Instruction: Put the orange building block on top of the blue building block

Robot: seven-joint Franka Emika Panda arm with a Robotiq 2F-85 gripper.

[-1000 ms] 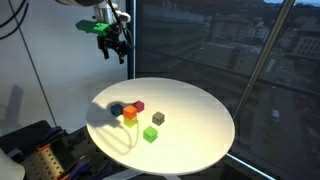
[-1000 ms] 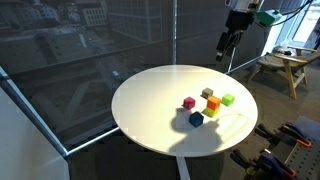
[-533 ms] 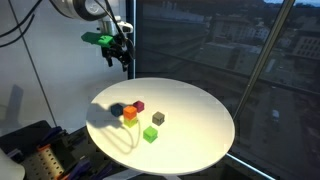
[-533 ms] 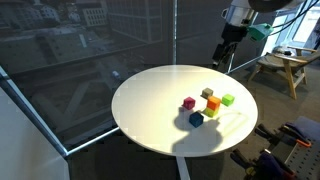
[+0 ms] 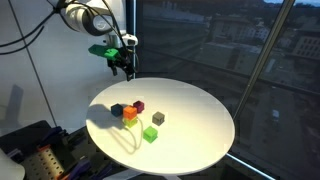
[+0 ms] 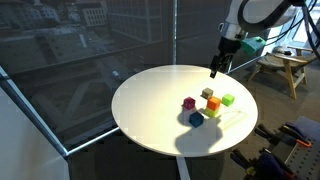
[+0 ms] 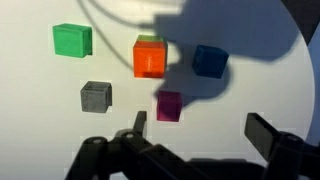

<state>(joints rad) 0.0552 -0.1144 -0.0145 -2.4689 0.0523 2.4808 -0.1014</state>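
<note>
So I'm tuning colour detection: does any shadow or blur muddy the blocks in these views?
Wrist view: a broad shadow darkens the surface around the orange block and blue block, and the hand is dark and soft-edged. In both exterior views, the table is brightly lit against dark windows, with an arm shadow beside the blocks.

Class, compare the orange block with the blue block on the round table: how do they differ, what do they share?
Colour: the orange block is bright orange-red, the blue block dark navy. Neighbours: a yellow block sits under the orange block; the blue block stands apart. Place: in the wrist view the orange block is mid-cluster, the blue block at its edge. Both are small cubes of like size on the white table.
</note>
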